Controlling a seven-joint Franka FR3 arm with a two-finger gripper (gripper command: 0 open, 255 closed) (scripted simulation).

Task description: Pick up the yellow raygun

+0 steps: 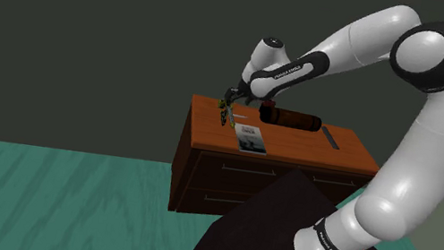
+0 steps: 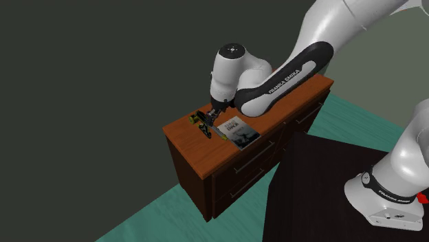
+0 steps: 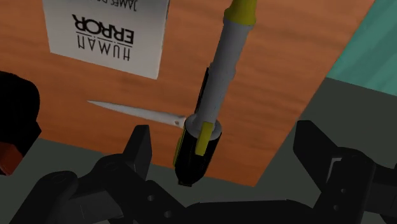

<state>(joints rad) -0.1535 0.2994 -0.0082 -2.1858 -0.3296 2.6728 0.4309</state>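
Note:
The raygun point(image 3: 215, 95) lies flat on the brown dresser top point(image 3: 76, 127), close to its corner edge. It has a grey barrel, yellow tip and fins, a black end, and a thin silver spike point(image 3: 137, 113) sticking out sideways. My gripper point(image 3: 224, 130) is open just above it, one finger on each side of the black end, and neither finger touches it. The shoulder view shows the gripper point(image 1: 231, 101) over the raygun point(image 1: 224, 110) at the dresser's far left corner. In the second exterior view the gripper point(image 2: 210, 113) hangs over the raygun point(image 2: 202, 124).
A white book point(image 1: 251, 138) point(image 2: 237, 132) point(image 3: 108, 35) lies right beside the raygun. Behind it a dark cylinder point(image 1: 289, 119) lies on the top, under my forearm. A black strip point(image 1: 333, 138) sits near the dresser's right end. Teal floor point(image 1: 46, 202) surrounds the dresser point(image 2: 199, 150).

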